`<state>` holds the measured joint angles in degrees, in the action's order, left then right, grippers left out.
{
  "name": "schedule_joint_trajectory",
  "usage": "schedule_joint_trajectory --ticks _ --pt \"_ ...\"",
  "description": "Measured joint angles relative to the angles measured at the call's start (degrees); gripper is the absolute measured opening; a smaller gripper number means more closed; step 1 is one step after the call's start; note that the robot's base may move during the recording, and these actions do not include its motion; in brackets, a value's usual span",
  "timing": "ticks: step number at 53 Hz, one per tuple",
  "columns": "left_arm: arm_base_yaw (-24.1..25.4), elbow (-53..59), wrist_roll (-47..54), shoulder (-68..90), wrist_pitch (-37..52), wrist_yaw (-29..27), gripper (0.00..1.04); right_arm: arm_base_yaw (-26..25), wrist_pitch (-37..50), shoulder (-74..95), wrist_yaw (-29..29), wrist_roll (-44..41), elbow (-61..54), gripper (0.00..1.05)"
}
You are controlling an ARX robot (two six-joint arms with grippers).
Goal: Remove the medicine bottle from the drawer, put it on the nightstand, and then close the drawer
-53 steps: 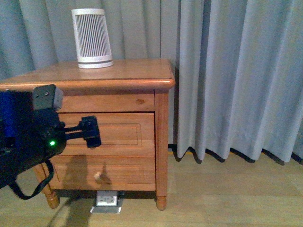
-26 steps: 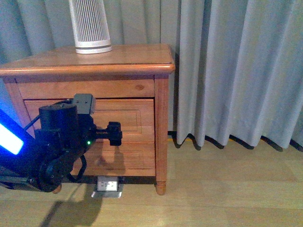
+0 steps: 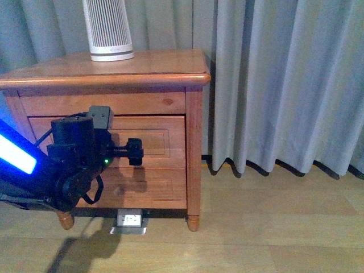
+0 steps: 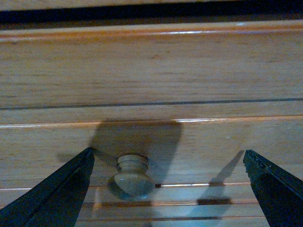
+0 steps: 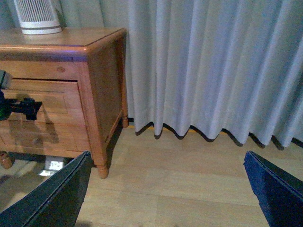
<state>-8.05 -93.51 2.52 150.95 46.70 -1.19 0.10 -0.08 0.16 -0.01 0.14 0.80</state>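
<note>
Jaws on the left gripper (image 3: 134, 152) hover right in front of the closed top drawer (image 3: 165, 139) of the nightstand (image 3: 114, 77) in the front view. Left wrist view: they're spread wide, knob (image 4: 131, 176) sitting between them, untouched. Right wrist view: right gripper (image 5: 166, 153) is spread apart too, above the floor (image 5: 189, 189) beside the nightstand.

I see the nightstand (image 3: 149, 68) on my left. A striped device (image 3: 108, 28) stands on top, at the back. The curtain (image 3: 284, 85) hangs behind and right of it.
</note>
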Motion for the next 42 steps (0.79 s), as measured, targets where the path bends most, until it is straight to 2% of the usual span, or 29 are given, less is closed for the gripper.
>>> schedule_joint_trajectory --ticks 15,23,26,34,37,42 --pt "1.1 -0.8 0.2 1.0 -0.9 0.0 0.96 0.0 0.0 0.0 0.0 0.0 0.0 0.98" --pt "1.4 -0.9 0.3 1.0 -1.0 -0.3 0.74 0.0 0.0 0.0 0.0 0.0 0.0 0.98" --pt "1.5 -0.9 0.5 1.0 -1.0 -0.3 0.59 0.0 0.0 0.0 0.0 0.0 0.0 0.98" --pt "1.5 -0.9 0.5 1.0 -1.0 -0.6 0.34 0.0 0.0 0.0 0.0 0.0 0.0 0.98" --pt "1.5 -0.9 0.6 1.0 -1.0 -0.6 0.28 0.0 0.0 0.0 0.0 0.0 0.0 0.98" --pt "1.5 -0.9 0.7 1.0 -1.0 -0.7 0.27 0.0 0.0 0.0 0.0 0.0 0.0 0.98"
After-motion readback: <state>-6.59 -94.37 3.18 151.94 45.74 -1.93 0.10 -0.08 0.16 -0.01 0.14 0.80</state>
